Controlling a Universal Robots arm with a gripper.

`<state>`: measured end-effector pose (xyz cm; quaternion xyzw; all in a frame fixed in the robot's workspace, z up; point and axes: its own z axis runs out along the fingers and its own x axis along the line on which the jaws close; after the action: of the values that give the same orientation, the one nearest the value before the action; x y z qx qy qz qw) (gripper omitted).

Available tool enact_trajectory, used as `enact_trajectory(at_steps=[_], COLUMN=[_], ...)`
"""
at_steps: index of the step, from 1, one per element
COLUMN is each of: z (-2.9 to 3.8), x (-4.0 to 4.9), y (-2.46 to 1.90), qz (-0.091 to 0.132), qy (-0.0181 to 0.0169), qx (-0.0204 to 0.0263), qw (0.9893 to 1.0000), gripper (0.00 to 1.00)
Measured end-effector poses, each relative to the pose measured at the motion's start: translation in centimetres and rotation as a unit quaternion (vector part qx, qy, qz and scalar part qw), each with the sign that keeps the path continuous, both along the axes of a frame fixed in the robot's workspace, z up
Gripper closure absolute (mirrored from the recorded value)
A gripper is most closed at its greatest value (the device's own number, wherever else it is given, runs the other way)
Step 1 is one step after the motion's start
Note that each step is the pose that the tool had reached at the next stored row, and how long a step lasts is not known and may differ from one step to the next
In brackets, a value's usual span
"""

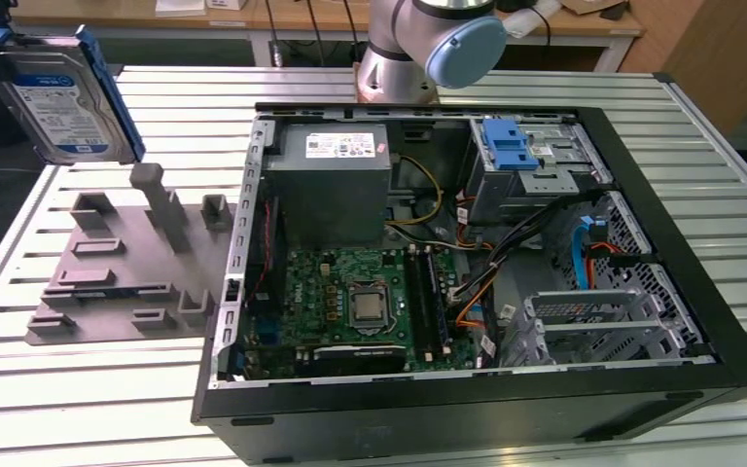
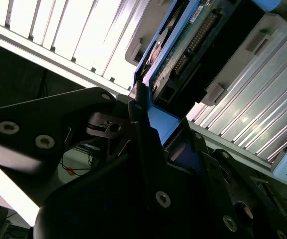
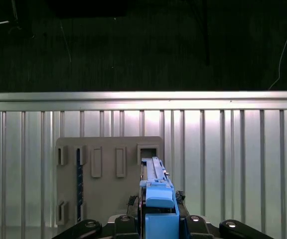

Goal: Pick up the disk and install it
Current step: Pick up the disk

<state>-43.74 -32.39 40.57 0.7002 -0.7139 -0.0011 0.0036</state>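
**Blue-bracketed disk held aloft, install not yet done**

Silver disk hangs upright in the air at the exterior view's left, above the grey fixture plate and well apart from the open computer case. In the first wrist view the gripper is clamped on the disk's blue bracket. Judged step: pick-up done, carry in hand. Installing would likely call for squaring the bracket to the drive cage with the blue latch. Count: one disk, one gripper, one fixture plate, one case
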Motion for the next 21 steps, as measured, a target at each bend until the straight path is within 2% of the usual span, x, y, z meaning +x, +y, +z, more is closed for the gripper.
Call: enact_trajectory(at_steps=[21], z=[1.34], x=[0.0], y=[0.0], qz=[0.0], qy=[0.0], qx=[0.0], qw=[1.0], gripper=[0.64])
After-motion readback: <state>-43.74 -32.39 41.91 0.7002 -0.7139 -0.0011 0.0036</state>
